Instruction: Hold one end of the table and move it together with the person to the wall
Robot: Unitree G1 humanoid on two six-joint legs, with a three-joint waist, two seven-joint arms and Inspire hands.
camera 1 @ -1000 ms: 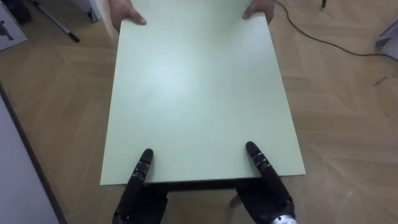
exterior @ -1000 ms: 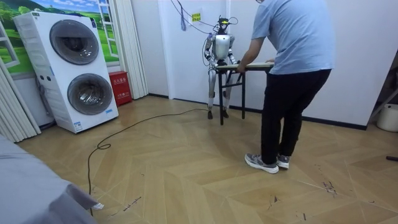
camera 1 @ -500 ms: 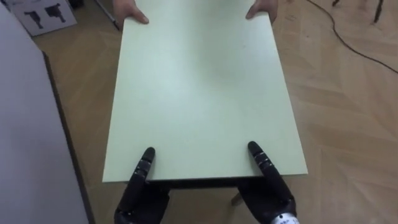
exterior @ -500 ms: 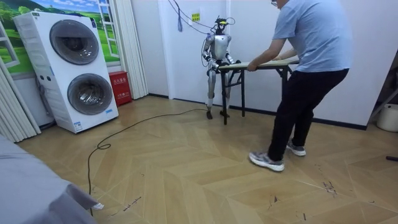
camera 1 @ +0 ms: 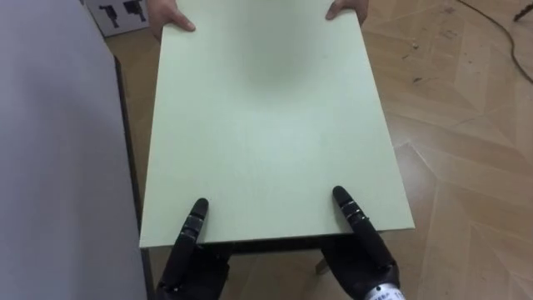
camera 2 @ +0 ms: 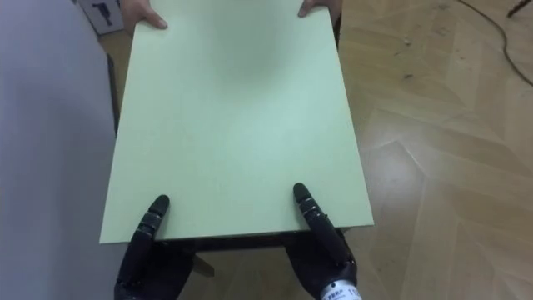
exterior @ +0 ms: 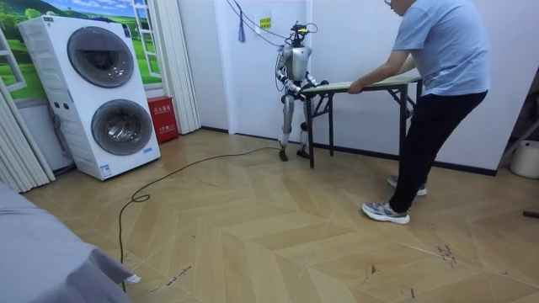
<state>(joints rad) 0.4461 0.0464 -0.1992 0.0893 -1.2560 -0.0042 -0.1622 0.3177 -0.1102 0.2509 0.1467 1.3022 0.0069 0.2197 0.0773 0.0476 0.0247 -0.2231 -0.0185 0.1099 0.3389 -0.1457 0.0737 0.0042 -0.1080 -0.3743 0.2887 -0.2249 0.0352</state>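
Rightward goes the tabletop (camera 1: 266, 125) across the room view, the person (exterior: 438, 67) stepping off with its far end, and in the eye views a grey wall (camera 1: 58, 167) now stands closer on the left hand's (camera 1: 190, 248) outer side. That hand comes up from under the near edge, one dark tip lying flat on top. The right hand (camera 1: 360, 242) mirrors it near the other corner. The rest of each is tucked beneath, so I cannot tell the grip. Far ahead of both, the person's hands (camera 1: 171, 17) clasp the two long side edges.
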